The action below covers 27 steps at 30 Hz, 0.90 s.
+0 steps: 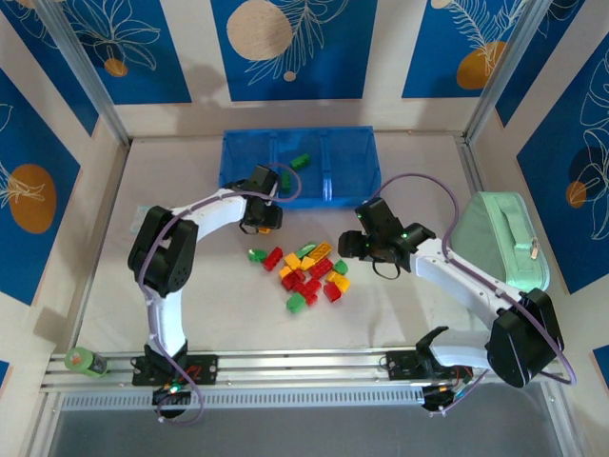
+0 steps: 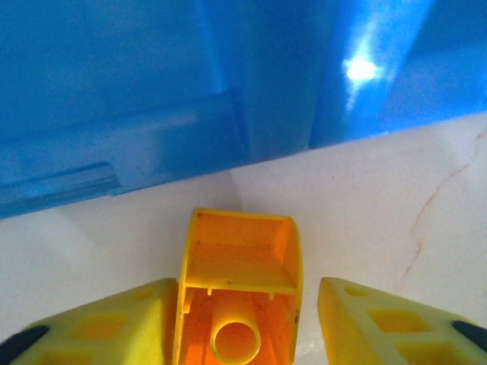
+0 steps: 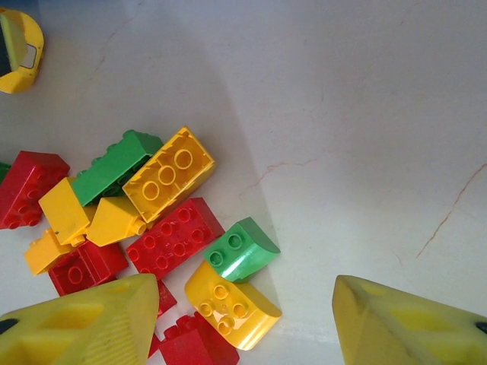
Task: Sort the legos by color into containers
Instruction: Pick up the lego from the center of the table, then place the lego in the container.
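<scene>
Nearest the lens in the left wrist view, the left hand (image 2: 247,287) is closing on an orange hollow-backed plastic brick (image 2: 240,293), open underside toward the camera. One finger (image 2: 99,327) lies against a side wall; a thin sliver shows at the other. In the overhead view this hand (image 1: 262,217) hangs just short of the near wall of the translucent blue three-compartment plastic tray (image 1: 238,152). Two green bricks lie in the middle compartment.

At centre, the loose pile of red, green, yellow and orange studded bricks (image 1: 306,276) lies on the pale worktop (image 1: 238,319), unsorted.

To the right, the right hand (image 1: 360,246) hovers at the pile's edge with its fingers (image 3: 84,319) spread wide. A yellow round-topped brick (image 3: 232,304) and a green round-topped brick (image 3: 242,249) lie between them, touching each other.

Handling, as a judgement: the bricks are light, rigid and smooth-sided. They will not crush, but may twist out of a skewed grip.
- Take hold across two flat, parallel side walls.
- Avoid curved tops and studs.
- Touching neighbours may be dragged along.

Far right, a mint-green zipped case (image 1: 500,243) lies well apart.
</scene>
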{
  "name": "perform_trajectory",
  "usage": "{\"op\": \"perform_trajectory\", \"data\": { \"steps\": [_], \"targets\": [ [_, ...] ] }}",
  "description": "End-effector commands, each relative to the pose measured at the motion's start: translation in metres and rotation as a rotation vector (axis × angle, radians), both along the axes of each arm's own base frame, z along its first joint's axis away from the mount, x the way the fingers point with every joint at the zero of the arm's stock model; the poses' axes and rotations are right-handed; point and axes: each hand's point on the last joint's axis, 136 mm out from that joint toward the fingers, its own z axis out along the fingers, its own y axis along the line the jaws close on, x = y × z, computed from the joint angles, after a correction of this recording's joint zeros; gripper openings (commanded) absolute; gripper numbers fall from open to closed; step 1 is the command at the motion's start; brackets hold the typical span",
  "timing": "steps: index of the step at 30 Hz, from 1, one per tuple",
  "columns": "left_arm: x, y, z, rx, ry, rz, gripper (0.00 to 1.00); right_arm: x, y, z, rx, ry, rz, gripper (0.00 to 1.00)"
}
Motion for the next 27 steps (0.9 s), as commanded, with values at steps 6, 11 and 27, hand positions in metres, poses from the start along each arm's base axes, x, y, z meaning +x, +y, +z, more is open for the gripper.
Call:
{"op": "perform_trajectory", "data": {
  "steps": [6,11,27],
  "targets": [
    [-0.014,0.006,0.006,0.011,0.01,-0.007,0.28,0.0,0.002,-0.002,0.033,0.009,-0.015,0.62],
    [-0.03,0.009,0.032,-0.039,-0.023,0.005,0.27,-0.002,0.003,-0.003,0.035,0.01,-0.014,0.62],
    [0.044,0.058,0.115,-0.049,-0.2,0.1,0.27,-0.007,0.006,-0.003,0.032,0.016,-0.004,0.62]
  ]
}}
